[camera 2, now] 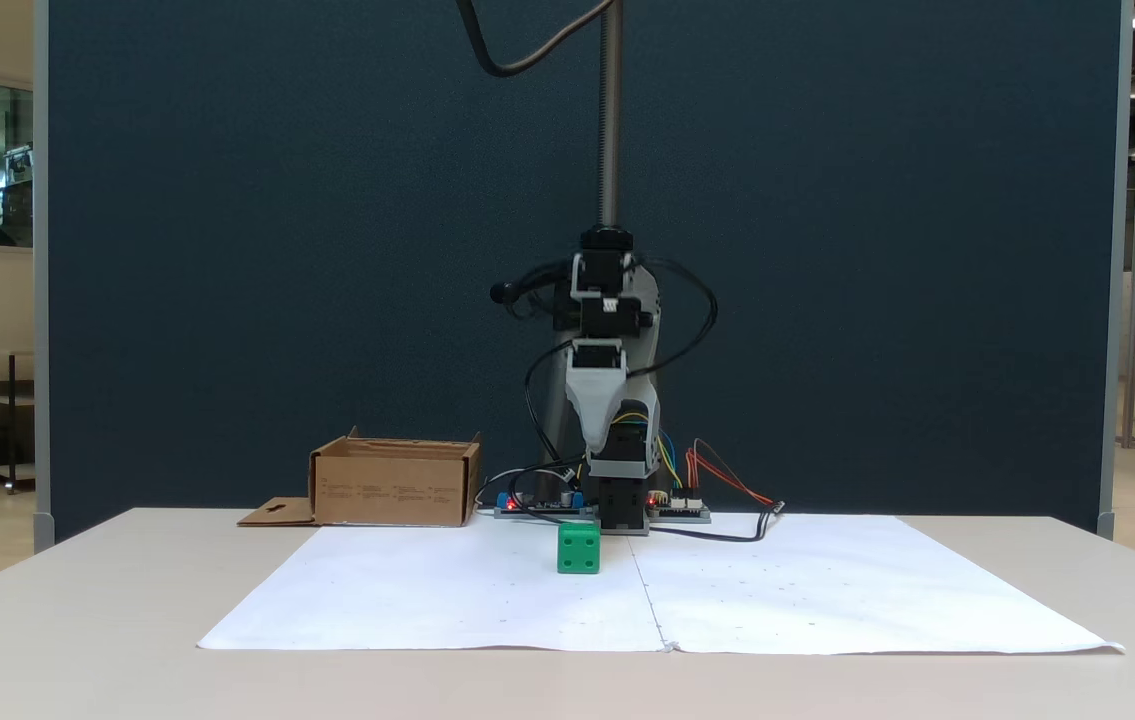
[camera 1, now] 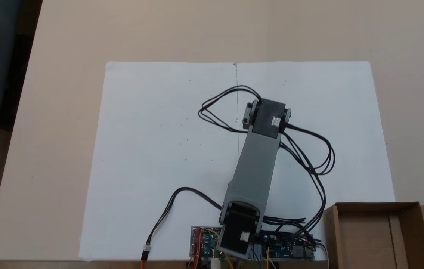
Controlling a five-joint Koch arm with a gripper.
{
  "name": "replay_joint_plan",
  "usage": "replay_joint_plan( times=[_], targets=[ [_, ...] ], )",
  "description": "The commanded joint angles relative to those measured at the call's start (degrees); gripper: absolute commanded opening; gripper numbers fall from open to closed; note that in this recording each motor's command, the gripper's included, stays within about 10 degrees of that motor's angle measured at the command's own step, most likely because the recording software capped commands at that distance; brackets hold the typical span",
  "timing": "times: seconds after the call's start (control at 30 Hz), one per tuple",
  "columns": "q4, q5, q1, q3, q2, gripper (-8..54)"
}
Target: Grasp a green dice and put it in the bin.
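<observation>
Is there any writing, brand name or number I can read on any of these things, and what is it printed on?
No text here is legible.
Bin: rows of small dark print on its front wall, too small and blurred to read.
Circuit boards by the arm's base: any markings are too small to read.
Green dice: round pips, no lettering.
White paper: scattered tiny dots, no words.

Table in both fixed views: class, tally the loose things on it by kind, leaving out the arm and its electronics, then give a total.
Green dice: 1
Cardboard bin: 1
White paper sheets: 2
Total: 4
</observation>
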Motion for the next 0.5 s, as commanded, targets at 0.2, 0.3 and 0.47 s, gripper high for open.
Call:
replay_joint_plan(
  times=[0.2, 0.3, 0.47],
  targets=[
    [0.5, -5.3, 0.3, 9.3, 6.9, 46.1],
    [-0.9, -5.2, 0.4, 10.3, 6.7, 46.2],
    [-9.1, -5.2, 0.4, 10.3, 5.1, 46.2]
  ],
)
